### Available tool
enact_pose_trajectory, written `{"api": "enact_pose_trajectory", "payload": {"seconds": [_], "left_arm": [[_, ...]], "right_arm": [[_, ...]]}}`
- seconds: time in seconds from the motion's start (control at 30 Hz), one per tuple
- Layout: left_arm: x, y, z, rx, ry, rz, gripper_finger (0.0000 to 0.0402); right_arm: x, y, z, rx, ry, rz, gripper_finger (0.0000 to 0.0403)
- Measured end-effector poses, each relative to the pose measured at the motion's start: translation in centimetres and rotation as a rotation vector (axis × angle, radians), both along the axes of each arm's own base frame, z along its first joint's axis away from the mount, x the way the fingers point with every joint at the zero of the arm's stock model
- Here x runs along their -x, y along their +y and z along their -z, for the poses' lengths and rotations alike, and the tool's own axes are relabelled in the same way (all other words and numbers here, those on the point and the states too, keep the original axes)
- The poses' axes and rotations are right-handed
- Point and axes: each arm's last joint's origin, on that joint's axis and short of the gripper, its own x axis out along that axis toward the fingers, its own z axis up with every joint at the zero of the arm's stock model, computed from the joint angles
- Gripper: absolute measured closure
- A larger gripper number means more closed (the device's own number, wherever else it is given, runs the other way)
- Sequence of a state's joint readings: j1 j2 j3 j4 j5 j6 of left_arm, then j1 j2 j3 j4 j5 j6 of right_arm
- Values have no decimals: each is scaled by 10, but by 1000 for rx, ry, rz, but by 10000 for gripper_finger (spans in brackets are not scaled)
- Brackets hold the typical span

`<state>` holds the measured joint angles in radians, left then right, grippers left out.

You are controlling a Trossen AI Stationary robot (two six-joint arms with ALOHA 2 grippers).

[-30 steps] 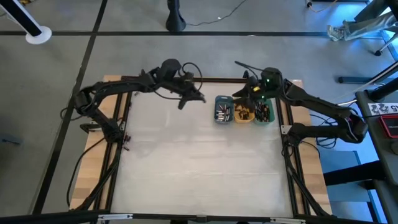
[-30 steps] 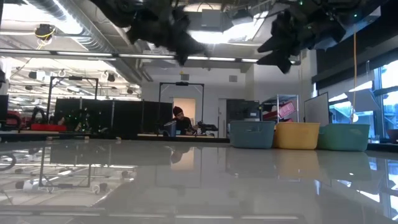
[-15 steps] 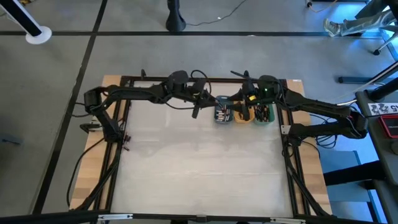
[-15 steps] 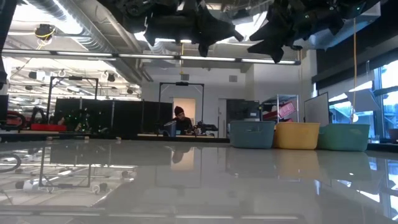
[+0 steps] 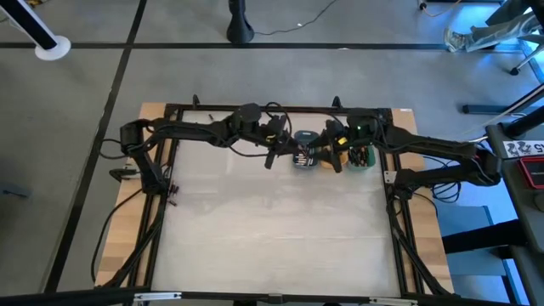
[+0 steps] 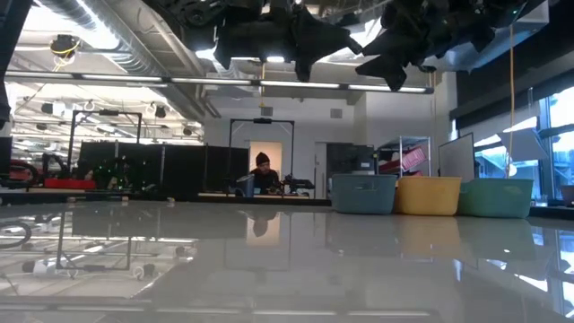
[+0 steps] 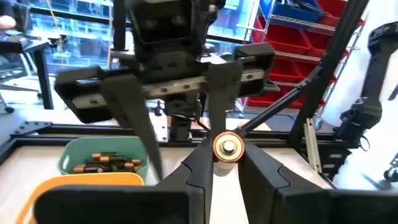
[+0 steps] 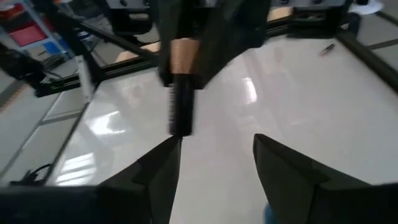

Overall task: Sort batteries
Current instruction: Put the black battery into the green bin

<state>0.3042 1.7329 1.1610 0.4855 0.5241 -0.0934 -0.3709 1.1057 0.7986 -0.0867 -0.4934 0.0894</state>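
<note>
Three trays (image 6: 429, 196) on glossy table (image 6: 269, 269)

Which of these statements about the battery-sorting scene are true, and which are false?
1. The left gripper holds a battery between its jaws. True.
2. The right gripper has its jaws clamped on a battery. False: its jaws are open and empty, facing the left gripper.
3. The green tray has batteries in it. True.
4. The three trays stand far apart. False: the blue tray, orange tray and green tray sit side by side in a row.
5. A person is in the room behind. True.
</note>
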Motion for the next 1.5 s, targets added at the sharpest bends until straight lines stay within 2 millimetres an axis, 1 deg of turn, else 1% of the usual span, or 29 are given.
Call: {"api": "enact_pose_trajectory", "payload": {"seconds": [0.17, 0.3, 0.43, 0.63, 0.8, 1.23, 1.33, 1.5], "left_arm": [[0, 2, 1, -13, 0, -22, 351], [0, 1, 2, -12, 13, -16, 354], [-1, -1, 3, -12, 25, -8, 351], [-5, -3, 14, 1, 59, -1, 353], [-10, -1, 23, 14, 71, 1, 352], [-11, -2, 25, 10, 77, -15, 352], [-11, -3, 25, 7, 74, -13, 354], [-11, -3, 24, 10, 62, -13, 353]], "right_arm": [[-7, 1, 8, -49, 29, -74, 198], [-9, 0, 13, -51, 56, -73, 198], [-10, -1, 12, -21, 51, -29, 198], [-12, -1, 6, -15, -24, -79, 198], [-11, -1, 8, -38, -3, -72, 198], [-11, -3, 10, -17, 23, -3, 199], [-13, -4, 13, -18, 37, 9, 210], [-19, -6, 22, -38, 78, 10, 241]]}}
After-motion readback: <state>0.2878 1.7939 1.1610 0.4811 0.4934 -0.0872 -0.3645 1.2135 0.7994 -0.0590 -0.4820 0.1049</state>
